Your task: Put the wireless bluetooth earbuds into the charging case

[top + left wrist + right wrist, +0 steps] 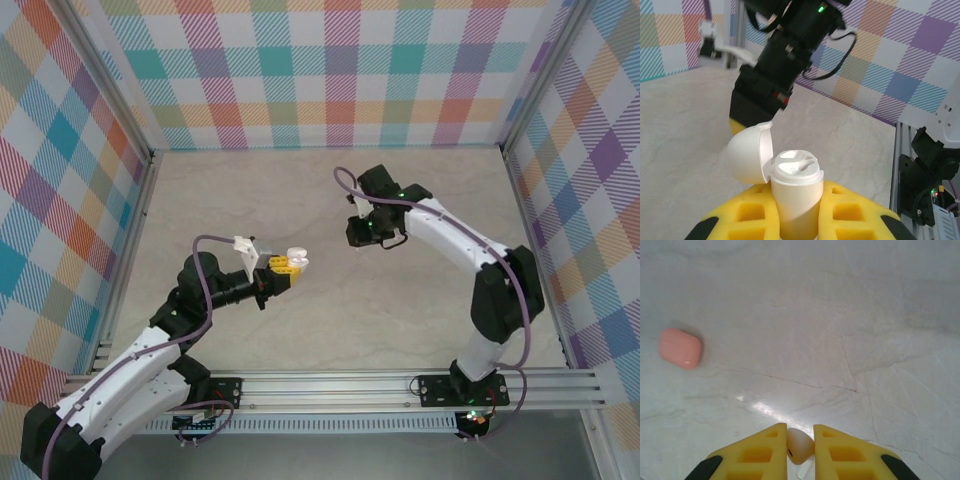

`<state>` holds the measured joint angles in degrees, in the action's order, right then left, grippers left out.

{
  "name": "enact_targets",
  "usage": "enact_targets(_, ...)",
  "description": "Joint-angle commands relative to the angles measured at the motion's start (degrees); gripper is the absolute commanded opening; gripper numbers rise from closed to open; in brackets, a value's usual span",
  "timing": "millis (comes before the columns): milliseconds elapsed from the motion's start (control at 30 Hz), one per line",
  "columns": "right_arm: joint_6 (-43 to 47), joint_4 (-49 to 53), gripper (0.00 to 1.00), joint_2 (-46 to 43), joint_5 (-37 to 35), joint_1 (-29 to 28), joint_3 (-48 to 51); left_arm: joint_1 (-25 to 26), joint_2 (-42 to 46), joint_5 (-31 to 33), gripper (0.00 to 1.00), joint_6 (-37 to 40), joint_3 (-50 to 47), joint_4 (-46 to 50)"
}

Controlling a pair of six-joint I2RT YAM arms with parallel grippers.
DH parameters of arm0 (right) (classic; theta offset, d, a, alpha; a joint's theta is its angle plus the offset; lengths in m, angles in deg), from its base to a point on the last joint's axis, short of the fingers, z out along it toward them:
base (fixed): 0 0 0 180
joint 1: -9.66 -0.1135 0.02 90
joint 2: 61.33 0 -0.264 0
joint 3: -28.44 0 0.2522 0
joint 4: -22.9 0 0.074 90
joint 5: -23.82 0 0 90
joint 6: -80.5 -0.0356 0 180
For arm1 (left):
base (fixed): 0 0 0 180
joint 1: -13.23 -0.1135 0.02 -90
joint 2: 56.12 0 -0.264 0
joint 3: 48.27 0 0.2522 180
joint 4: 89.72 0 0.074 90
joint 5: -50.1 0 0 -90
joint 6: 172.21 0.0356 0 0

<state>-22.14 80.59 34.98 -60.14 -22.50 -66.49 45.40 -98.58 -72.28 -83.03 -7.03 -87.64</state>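
Right wrist: right hand (800, 429) pinching white earbud (799, 447), left hand (796, 187) clamping open case (794, 202); risk: shallow pinch may drop it

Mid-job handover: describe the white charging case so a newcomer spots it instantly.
Find the left end effector, raised over the table. Clamped upright between its yellow fingers is the white case, its domed lid hinged open to one side. The only other case, the pink case, lies closed on the table.
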Motion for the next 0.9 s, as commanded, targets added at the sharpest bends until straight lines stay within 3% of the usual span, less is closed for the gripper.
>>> enact_targets(0,-2.7,-1.0,0.17,-5.4,1.5,0.0,1.4,0.4,0.1,0.5,0.00,0.3,0.4,-4.0)
enact_targets(233,-6.5,-6.4,0.15,-16.7,3.8,-0.2,4.5,0.4,-0.4,1.8,0.00,0.2,-4.1,-14.0)
enact_targets(467,-7.0,-22.9,0.14,-28.1,11.0,-3.6,11.4,0.8,-5.3,-2.6,0.00,1.6,-0.8,-15.2)
enact_targets(867,-7.1,-30.7,0.14,-28.4,4.6,-12.3,10.3,3.6,-11.8,-2.3,0.00,3.3,3.7,-18.4)
